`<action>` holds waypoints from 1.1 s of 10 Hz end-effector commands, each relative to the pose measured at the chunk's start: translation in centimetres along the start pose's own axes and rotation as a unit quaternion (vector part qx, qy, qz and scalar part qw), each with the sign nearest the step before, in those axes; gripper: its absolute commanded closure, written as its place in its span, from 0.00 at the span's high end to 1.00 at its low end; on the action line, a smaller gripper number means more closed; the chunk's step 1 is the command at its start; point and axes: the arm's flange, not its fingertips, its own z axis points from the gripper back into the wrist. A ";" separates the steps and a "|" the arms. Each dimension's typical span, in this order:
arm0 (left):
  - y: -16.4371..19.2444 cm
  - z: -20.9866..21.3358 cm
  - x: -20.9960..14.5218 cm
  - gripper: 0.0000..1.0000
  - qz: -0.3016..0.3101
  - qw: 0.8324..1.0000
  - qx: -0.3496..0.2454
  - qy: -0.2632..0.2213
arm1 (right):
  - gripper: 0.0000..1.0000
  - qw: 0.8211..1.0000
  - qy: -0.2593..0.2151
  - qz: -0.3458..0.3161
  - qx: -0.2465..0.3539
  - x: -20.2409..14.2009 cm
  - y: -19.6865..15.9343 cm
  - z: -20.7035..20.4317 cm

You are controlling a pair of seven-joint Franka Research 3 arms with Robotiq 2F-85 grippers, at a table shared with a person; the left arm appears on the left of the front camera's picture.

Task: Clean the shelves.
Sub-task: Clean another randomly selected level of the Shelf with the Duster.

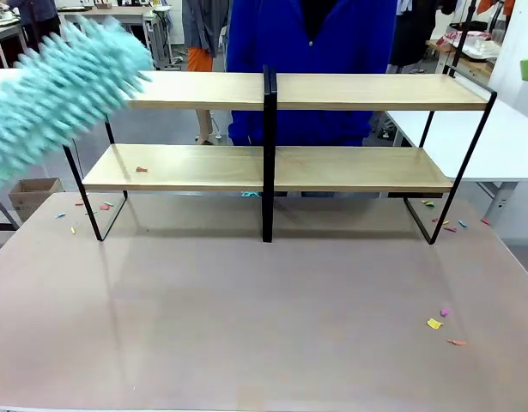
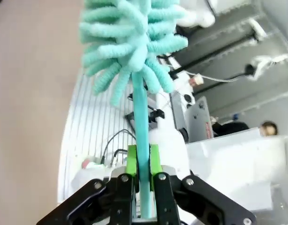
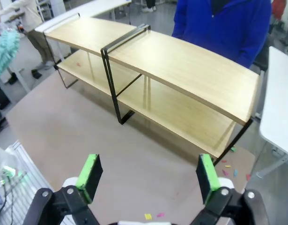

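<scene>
1. Centrally, the shelves [image 1: 272, 129] stand at the table's [image 1: 246, 318] far edge, their long axis running from 9 o'clock to 3 o'clock; a small scrap [image 1: 141, 169] lies on the lower left board.
2. The left gripper [image 2: 143, 161] pinches the handle of a turquoise duster [image 1: 62, 90], whose blurred head hangs at the rack's upper left corner; the boards extend from it toward 3 o'clock.
3. The right gripper [image 3: 146, 172], pads spread and empty, hovers above the table; the rack lies at its 12 o'clock.
4. Coloured scraps [image 1: 444, 322] litter the table near 4 o'clock; a person in blue [image 1: 311, 51] stands behind.
</scene>
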 end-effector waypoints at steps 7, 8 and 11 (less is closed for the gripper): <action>-0.5 4.8 -7.1 0.12 -0.081 0.985 -0.012 -0.150 | 1.00 1.000 -0.001 0.000 0.002 0.0 0.0 0.0; -0.5 4.8 -7.1 0.12 -0.081 0.985 -0.012 -0.150 | 1.00 1.000 -0.001 0.000 0.002 0.0 0.0 0.0; -0.5 4.8 -7.1 0.12 -0.081 0.985 -0.012 -0.150 | 1.00 1.000 -0.001 0.000 0.002 0.0 0.0 0.0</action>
